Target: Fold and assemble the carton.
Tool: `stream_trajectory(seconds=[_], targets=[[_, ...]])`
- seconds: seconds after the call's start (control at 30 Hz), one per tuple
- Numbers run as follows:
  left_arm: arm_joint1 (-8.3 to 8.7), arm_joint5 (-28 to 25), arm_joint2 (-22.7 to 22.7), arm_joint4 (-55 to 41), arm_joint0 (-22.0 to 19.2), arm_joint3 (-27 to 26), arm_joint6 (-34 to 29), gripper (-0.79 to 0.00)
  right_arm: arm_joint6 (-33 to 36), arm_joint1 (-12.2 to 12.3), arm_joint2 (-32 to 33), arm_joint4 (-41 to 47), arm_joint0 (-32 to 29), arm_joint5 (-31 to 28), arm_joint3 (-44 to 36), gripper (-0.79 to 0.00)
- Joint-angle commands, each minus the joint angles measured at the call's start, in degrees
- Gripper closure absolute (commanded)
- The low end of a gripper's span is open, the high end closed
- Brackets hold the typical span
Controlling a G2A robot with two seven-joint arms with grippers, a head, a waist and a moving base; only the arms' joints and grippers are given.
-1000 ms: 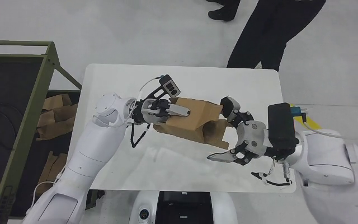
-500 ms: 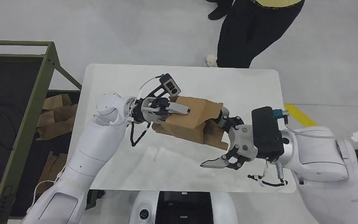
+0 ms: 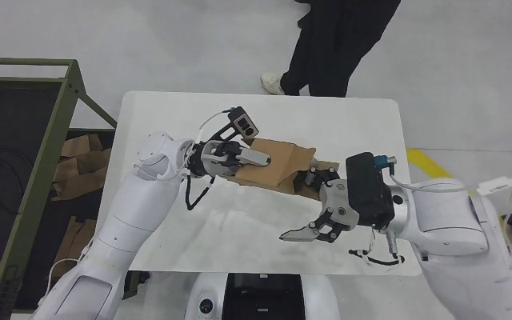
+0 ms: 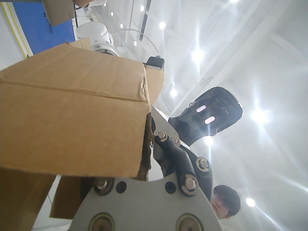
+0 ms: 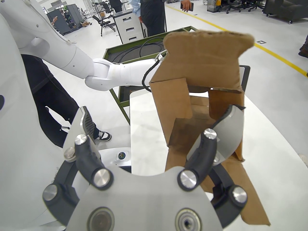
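So, biggest first: the white rounded-corner bench (image 3: 160, 120) is bare apart from what the arms are doing over it. Off its left edge is an olive-green metal cart (image 3: 76, 88) with flattened brown cardboard blanks (image 3: 76, 164) stacked in it, well apart from the action and not in anyone's way.

The brown corrugated cardboard carton (image 3: 276, 160) is up off the bench, strung between the two arms. Its long axis runs across the bench from one hand to the other, a bit tilted.

The left hand (image 3: 238, 157) is clamped on the carton's closed-looking end and carries it. The right hand (image 5: 157, 121) is spread wide with nothing gripped. One finger (image 5: 228, 121) is poked into the open end against a side panel, and the other finger (image 5: 84, 118) is out in free air.

That open end faces straight at the right hand, so I'd say it's the one to fold. The top flap (image 5: 207, 56) stands up, the bottom flap (image 5: 240, 193) droops under the hand, and that drooping one looks like the likely snag.
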Motion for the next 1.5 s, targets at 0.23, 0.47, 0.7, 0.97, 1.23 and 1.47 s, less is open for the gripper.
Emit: stream_trajectory(seconds=[0.23,0.47,0.7,0.97,1.23,1.47], targets=[[-0.03,-0.2,0.1,0.2,0.1,0.0,-0.3,0.0,0.0,0.2,-1.7,0.0,1.4,0.5,0.7,-0.785],[-0.05,-0.4,0.1,0.5,0.1,0.0,-0.5,0.0,-0.1,0.4,-2.3,0.2,1.9,0.8,1.0,-0.785],[-0.1,-1.3,-0.3,0.5,0.0,0.0,-0.1,0.0,-0.1,0.7,-2.2,0.2,2.4,1.1,0.9,-0.785],[-0.05,-2.9,-1.3,0.9,0.3,-0.3,0.6,0.0,-1.9,1.3,2.4,-0.1,0.4,2.5,-0.6,-0.785],[0.17,-8.4,-2.5,6.6,0.7,-2.2,2.9,0.0,-6.6,1.8,9.0,-0.3,-3.9,7.4,-1.5,-0.785],[0.26,-14.3,-3.3,11.5,1.2,-3.9,5.0,0.0,-10.3,1.8,13.5,-1.5,-7.7,16.9,-3.5,-0.785]])
